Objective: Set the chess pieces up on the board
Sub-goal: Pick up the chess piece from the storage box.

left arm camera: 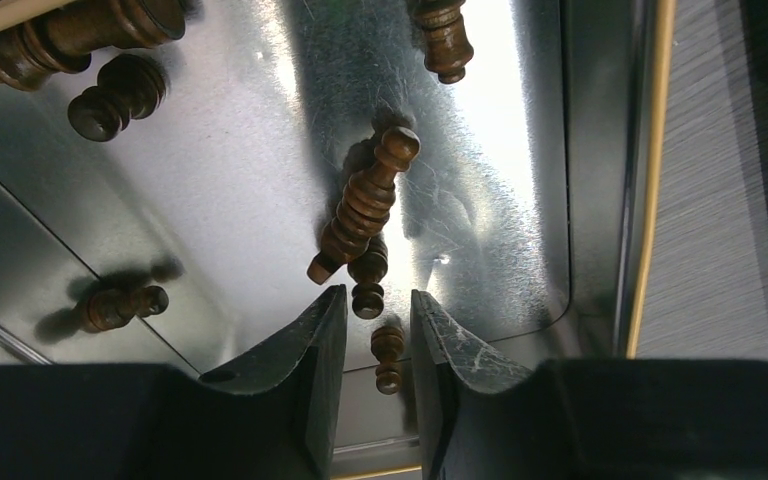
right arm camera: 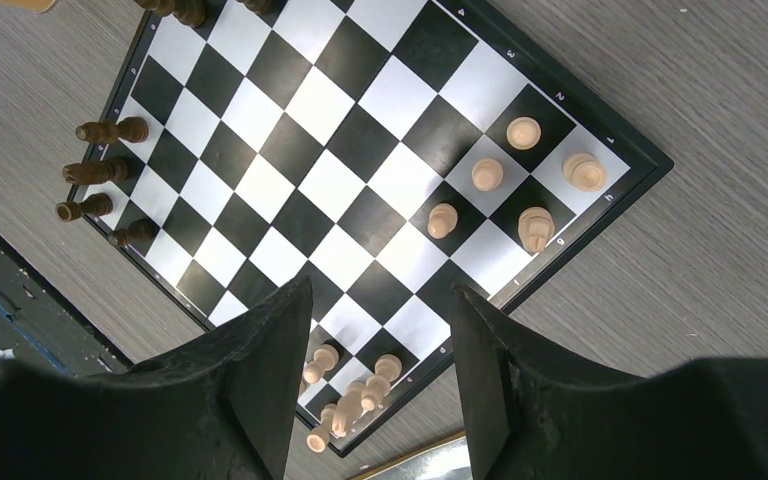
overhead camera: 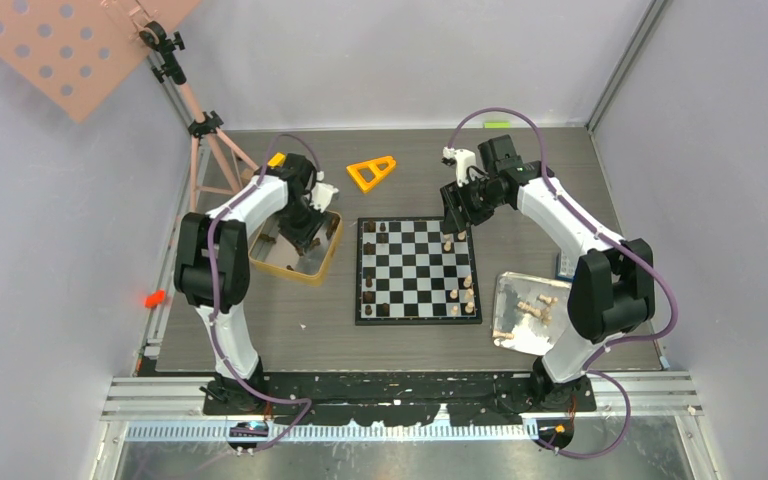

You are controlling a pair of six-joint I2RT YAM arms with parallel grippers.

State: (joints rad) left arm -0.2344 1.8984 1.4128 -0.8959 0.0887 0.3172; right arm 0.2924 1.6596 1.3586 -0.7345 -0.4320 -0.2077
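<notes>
The board (overhead camera: 418, 270) lies in the middle of the table, with dark pieces (overhead camera: 369, 283) along its left edge and pale pieces (overhead camera: 467, 292) along its right edge. My left gripper (overhead camera: 308, 238) reaches down into the gold tin (overhead camera: 331, 252). In the left wrist view it (left arm camera: 378, 300) is open, its jaws either side of a small dark pawn (left arm camera: 367, 287) without touching it; a longer dark piece (left arm camera: 365, 205) lies partly over that pawn. My right gripper (right arm camera: 380, 295) is open and empty above the board (right arm camera: 310, 150), near pale pieces (right arm camera: 487, 174).
Several more dark pieces (left arm camera: 115, 95) lie on the tin's shiny floor. A silver tray (overhead camera: 506, 287) at the right holds loose pale pieces (overhead camera: 533, 306). An orange triangle (overhead camera: 371, 172) lies behind the board, a tripod (overhead camera: 205, 150) stands at the far left, and a blue brick (overhead camera: 564, 265) lies by the tray.
</notes>
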